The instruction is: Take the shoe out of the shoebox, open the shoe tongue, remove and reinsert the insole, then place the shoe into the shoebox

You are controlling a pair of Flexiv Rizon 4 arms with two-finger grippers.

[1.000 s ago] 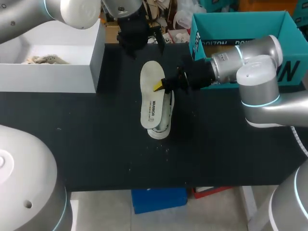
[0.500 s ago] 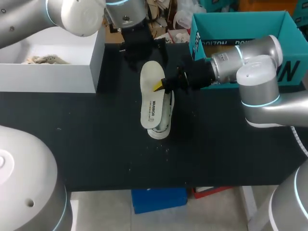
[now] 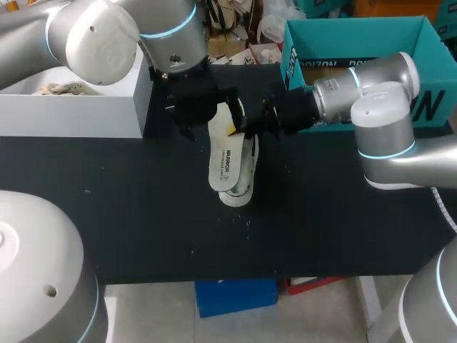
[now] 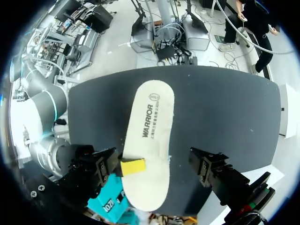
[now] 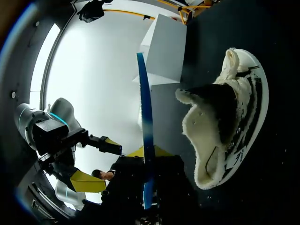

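The right gripper pinches the thin white foam insole at its side. It looks light and bendy; the wide-open left gripper should grab its nearest end.

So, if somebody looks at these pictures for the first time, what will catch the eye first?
Most likely the white insole in the middle of the black table. The right gripper holds it just above the white shoe, one end of which shows under it. The left gripper hangs close over the insole's far end, and the open teal shoebox stands at the far right.
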